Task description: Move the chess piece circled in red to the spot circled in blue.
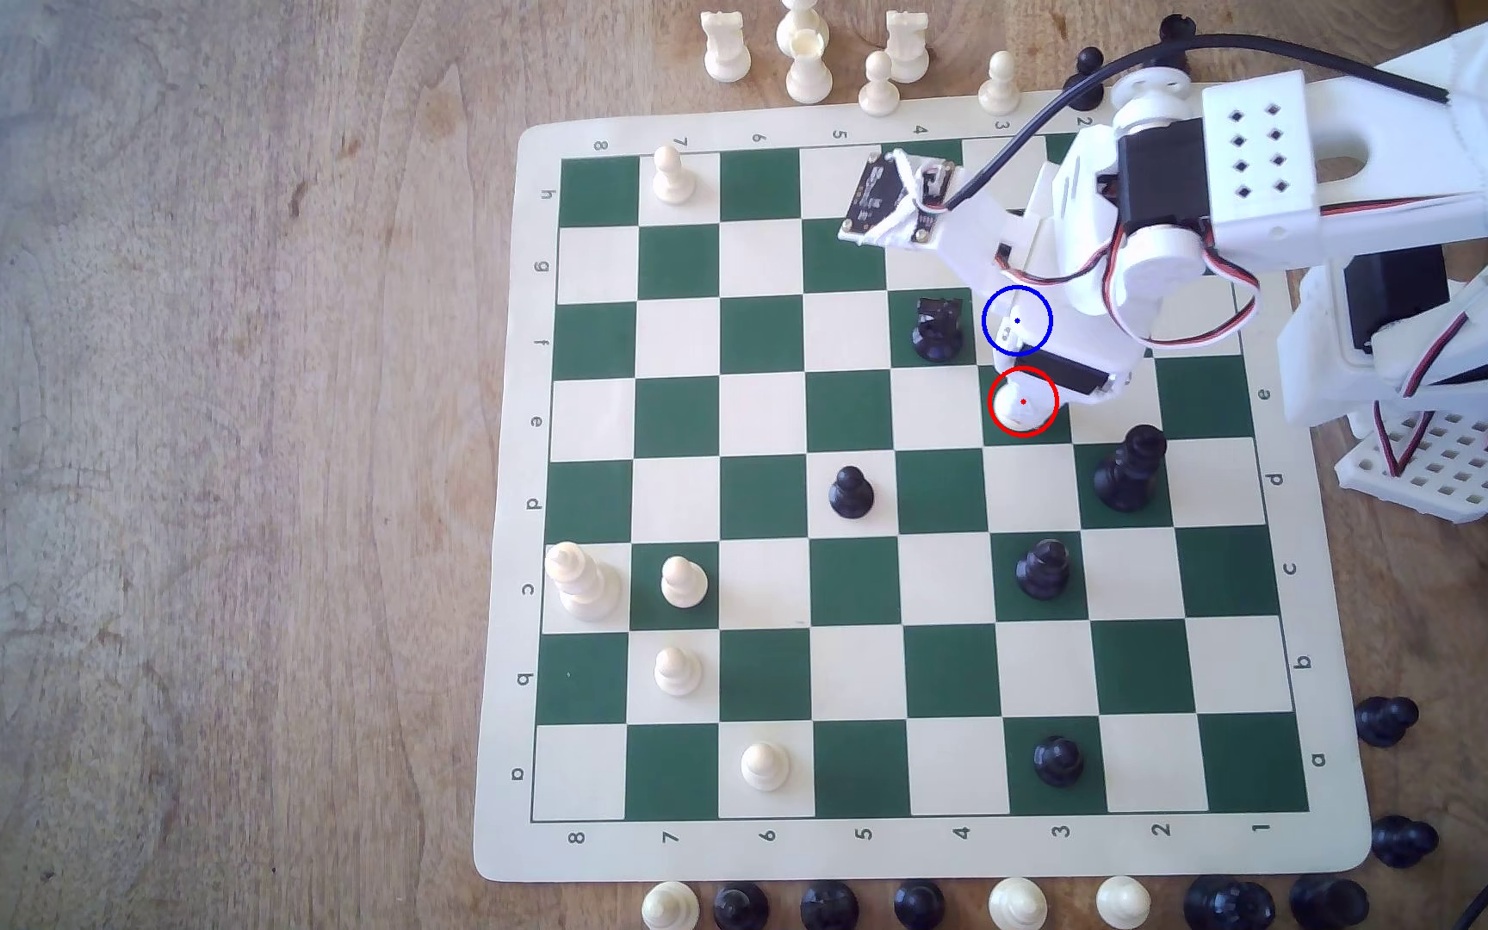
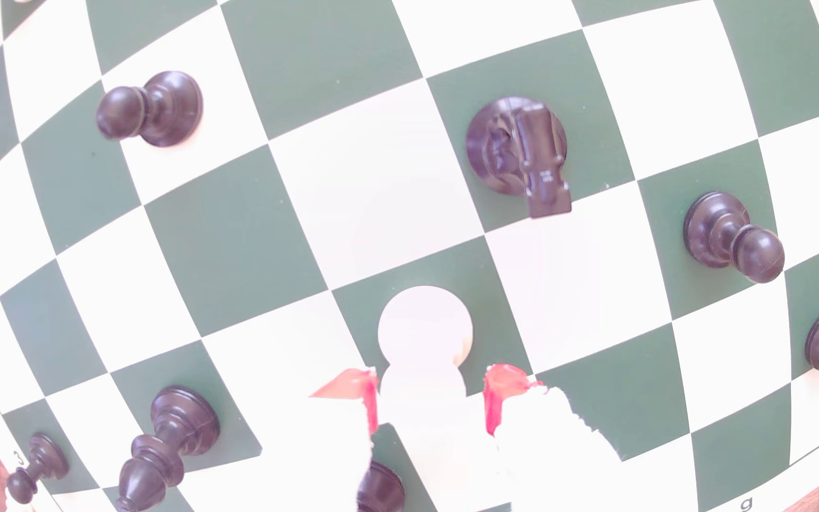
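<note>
White chess piece [image 1: 1023,404], ringed in red, stands on a green square between the gripper's [image 2: 429,399] red-padded fingers [image 2: 501,394], which are closing around it. Blue-ringed spot [image 1: 1017,320] adjoins, under the arm; a black knight [image 1: 937,329] stands beside.

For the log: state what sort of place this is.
Probably a home or hobby bench for robot chess: a roll-up chess mat on a wooden table, captured pieces along its edges, and a 3D-printed arm with loose wiring.
</note>
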